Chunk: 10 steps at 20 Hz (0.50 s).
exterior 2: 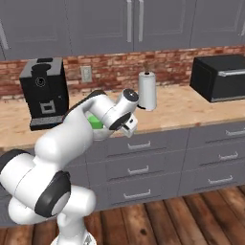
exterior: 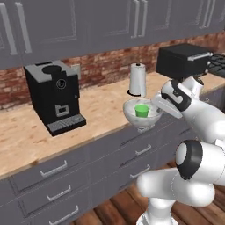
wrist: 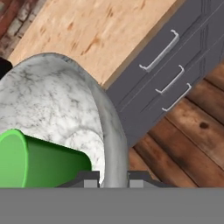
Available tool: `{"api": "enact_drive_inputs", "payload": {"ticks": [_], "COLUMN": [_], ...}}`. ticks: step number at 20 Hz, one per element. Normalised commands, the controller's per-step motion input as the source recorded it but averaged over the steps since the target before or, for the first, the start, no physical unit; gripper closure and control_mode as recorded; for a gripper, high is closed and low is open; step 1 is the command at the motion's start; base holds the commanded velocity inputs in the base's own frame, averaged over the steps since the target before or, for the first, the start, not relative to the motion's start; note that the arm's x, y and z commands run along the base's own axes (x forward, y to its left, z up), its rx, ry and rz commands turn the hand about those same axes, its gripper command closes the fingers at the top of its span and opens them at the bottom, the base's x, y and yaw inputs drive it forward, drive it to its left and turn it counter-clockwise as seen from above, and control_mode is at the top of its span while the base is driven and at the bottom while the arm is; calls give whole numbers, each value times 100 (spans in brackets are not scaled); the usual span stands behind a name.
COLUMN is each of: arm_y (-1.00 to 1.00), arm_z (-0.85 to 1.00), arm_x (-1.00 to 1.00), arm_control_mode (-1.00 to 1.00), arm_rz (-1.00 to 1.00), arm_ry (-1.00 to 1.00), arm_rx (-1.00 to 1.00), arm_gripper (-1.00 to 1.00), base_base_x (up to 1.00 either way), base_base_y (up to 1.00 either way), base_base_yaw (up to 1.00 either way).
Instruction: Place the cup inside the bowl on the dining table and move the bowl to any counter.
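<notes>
Bowl [exterior: 139, 115]: held at the front edge of the counter [exterior: 101, 107], apparently just clear of the worktop, with the cup [exterior: 141, 110] standing inside it.

Left to right in the left base view:
- A black coffee machine [exterior: 55, 96] stands well apart from the bowl, at the left of the counter.
- A white paper-towel roll [exterior: 137, 79] stands just behind the bowl.
- The gripper [exterior: 154, 107] meets the bowl's right-hand rim.
- A black microwave [exterior: 182, 60] sits at the far right.

Gripper state: in the hand view the two fingertips [wrist: 91, 178] sit either side of the bowl's wall, pinching the rim, one inside and one outside.

Handling judgement:
- The bowl looks glazed and stone-like, so probably heavy for its size, stiff, slippery and breakable.
- A rim pinch on one side leaves the weight hanging off the fingers; tilt is the likely fault.
- The rim is the only sensible hold, and lowering should be level and slow.
- The cup appears light and loose, leaning in the hand view, and could tip out if the bowl tips.

Task status: cup placed; bowl at the counter, not yet confirmed resting.
</notes>
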Motion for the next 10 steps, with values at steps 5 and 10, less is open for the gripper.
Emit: {"api": "enact_drive_inputs", "payload": {"ticks": [5,10], "arm_y": [0,0], "arm_z": [0,0], "arm_x": [0,0], "arm_control_mode": [100,100], "arm_rz": [0,0], "arm_ry": [0,0], "arm_rx": [0,0], "arm_gripper": [100,100], "base_base_x": [0,4], "base_base_y": [0,-1], "base_base_yaw": [29,29]}}
